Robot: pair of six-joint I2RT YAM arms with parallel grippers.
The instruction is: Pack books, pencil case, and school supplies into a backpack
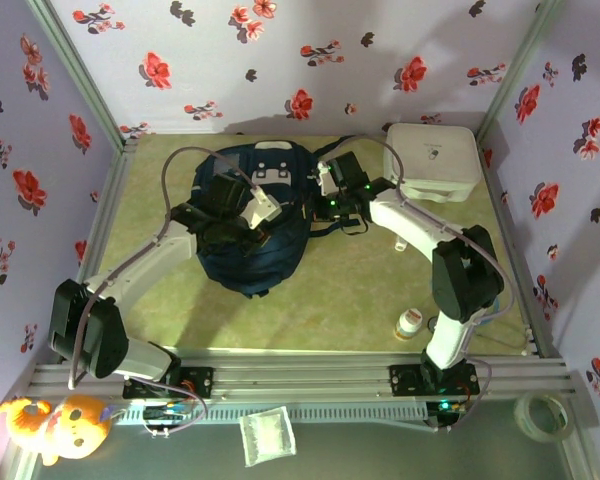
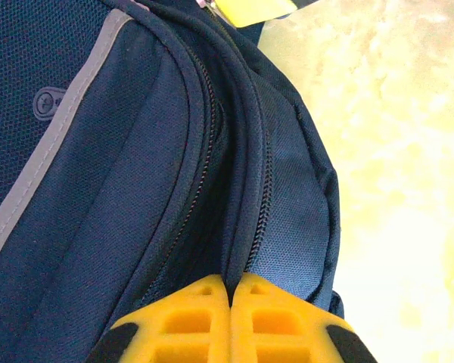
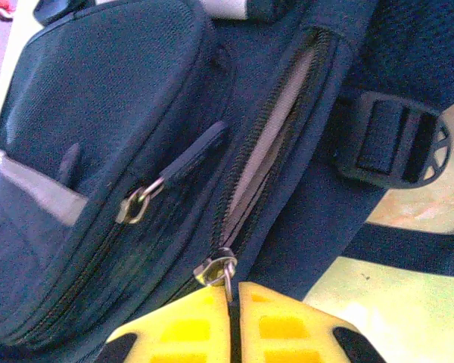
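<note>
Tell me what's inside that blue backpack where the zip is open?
Through the zip gap of the backpack shows a pale grey surface, lining or contents, I cannot tell. Everything deeper is hidden by the navy fabric.

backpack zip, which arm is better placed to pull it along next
Right. The right end effector is shut on the zip pull at the end of the part-open zip on the backpack. The left end effector only pinches fabric beside a closed zip, so it probably just braces.
</note>
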